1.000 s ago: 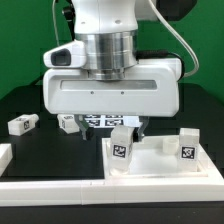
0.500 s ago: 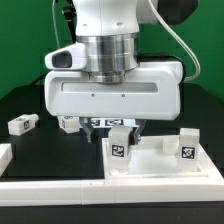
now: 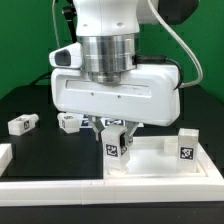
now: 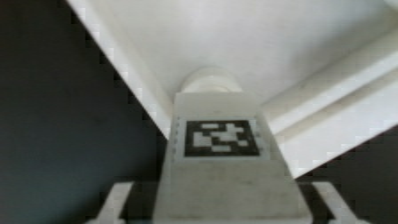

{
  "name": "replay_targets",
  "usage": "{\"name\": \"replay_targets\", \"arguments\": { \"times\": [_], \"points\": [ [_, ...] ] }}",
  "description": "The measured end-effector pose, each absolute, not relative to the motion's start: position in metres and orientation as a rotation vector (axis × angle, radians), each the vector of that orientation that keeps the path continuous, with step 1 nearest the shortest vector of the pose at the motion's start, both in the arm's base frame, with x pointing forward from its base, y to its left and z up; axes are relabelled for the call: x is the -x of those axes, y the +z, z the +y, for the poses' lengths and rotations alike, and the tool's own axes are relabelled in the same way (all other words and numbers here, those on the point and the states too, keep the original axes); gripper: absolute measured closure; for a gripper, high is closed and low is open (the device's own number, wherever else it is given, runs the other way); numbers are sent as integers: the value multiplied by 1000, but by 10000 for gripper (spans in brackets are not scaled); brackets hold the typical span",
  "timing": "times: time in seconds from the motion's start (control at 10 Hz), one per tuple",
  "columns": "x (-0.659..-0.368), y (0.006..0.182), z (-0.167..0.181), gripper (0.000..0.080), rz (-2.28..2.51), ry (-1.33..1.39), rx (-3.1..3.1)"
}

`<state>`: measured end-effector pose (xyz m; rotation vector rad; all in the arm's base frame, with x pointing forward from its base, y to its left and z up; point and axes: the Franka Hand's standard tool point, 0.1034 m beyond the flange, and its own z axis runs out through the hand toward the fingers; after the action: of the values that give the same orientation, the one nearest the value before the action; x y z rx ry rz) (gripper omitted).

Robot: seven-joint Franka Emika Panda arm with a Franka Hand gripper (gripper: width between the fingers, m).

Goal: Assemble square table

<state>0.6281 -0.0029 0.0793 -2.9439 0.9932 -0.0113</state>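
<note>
Exterior view first: we see the tool (image 3: 117,130) hanging under the arm's broad white housing. Its two fingers are closed against the sides of the gripped leg (image 3: 115,150), a small white block held upright with a black-and-white tag facing the camera. That leg's lower end is at the corner of the table top (image 3: 150,168) toward the exterior view's left; we cannot tell whether it touches the surface. The table top is a white square tray with a raised rim, lying flat on the black bench (image 3: 30,100) toward the exterior view's right, below the tool. At its corner toward the exterior view's right the standing leg (image 3: 185,148) is upright, tag toward us, well apart from the gripped one. Two more white tagged blocks lie on the bench to the exterior view's left: the inner loose leg (image 3: 68,122) near the tool and the outer loose leg (image 3: 22,124) further out. A white border rail (image 3: 60,186) runs along the front. In the wrist view the gripped leg (image 4: 217,150) fills the gap between the fingers (image 4: 121,205), its tag square on, with the table top (image 4: 302,60) pale beyond it and the bench (image 4: 63,120) dark beside it.
</note>
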Motion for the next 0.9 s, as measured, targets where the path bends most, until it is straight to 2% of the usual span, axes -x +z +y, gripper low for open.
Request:
{"name": "replay_targets", "arguments": {
  "times": [0.7,0.9],
  "points": [
    [-630,77,0,507,2092,-38,2225],
    [-630,77,1,507,2124,-44,2197]
  ]
}}
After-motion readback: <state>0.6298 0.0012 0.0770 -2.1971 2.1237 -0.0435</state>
